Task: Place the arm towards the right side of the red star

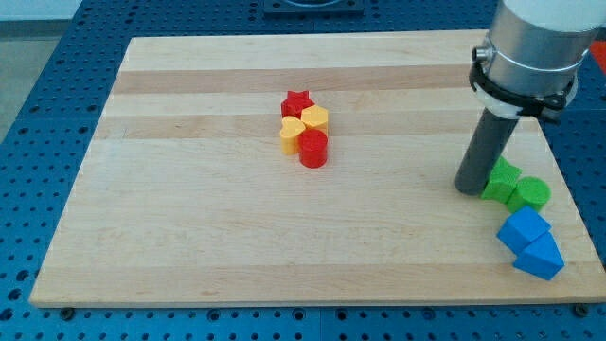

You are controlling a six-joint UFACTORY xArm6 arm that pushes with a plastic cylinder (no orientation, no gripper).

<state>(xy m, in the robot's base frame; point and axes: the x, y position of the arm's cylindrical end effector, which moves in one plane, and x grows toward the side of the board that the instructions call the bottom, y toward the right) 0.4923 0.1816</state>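
Observation:
The red star (296, 101) lies near the middle of the wooden board (189, 237), at the top of a tight cluster. Touching it are a yellow block (315, 118) to its lower right, a yellow heart-like block (292, 134) below it, and a red cylinder (313, 149) at the cluster's bottom. My tip (469, 186) rests on the board far to the view's right of the star and lower, right beside a green block (501, 179). The rod rises from it to the arm's grey wrist (530, 47).
A green cylinder (531, 193) sits to the right of the green block. Two blue blocks (523, 229) (540, 256) lie below them near the board's lower right corner. A blue perforated table (47, 95) surrounds the board.

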